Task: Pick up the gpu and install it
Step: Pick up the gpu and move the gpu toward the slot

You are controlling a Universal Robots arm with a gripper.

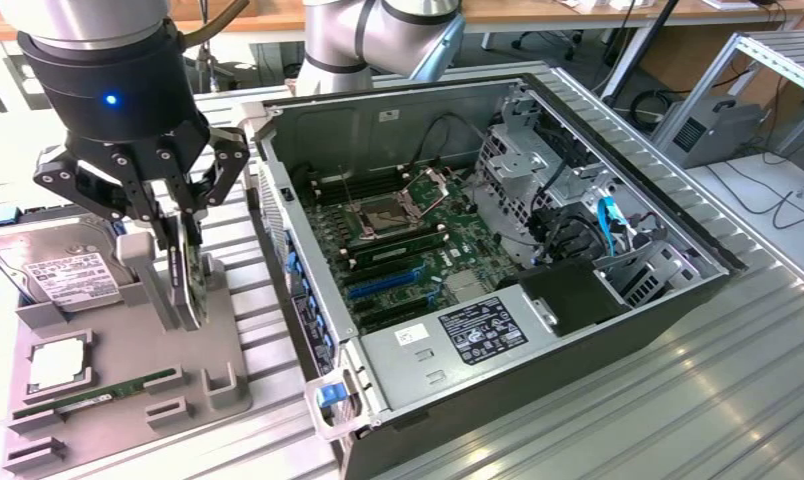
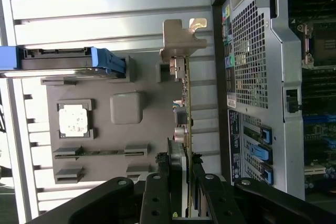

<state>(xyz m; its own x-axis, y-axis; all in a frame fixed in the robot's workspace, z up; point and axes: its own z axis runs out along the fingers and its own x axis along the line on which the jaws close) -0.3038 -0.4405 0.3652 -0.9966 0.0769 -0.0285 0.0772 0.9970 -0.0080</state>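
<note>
The gpu (image 1: 186,292) is a thin dark card held on edge above the grey tray (image 1: 122,400), at the exterior view's left. My gripper (image 1: 178,250) comes down on it from above, one finger on each face, shut on its upper edge. In the wrist view the gpu (image 2: 185,98) runs edge-on away from my gripper (image 2: 181,177), with its silver bracket (image 2: 181,40) at the far end. Its lower edge is clear of the tray slot. The open computer case (image 1: 509,250) lies beside the tray, its motherboard with blue slots (image 1: 382,285) exposed.
On the tray lie a silver hard drive (image 1: 55,265), a square processor (image 1: 58,365) and a green memory stick (image 1: 95,395). The case wall (image 2: 252,77) stands close beside the card. A second robot arm's base (image 1: 362,40) rises behind the case, on the ribbed metal table (image 1: 616,400).
</note>
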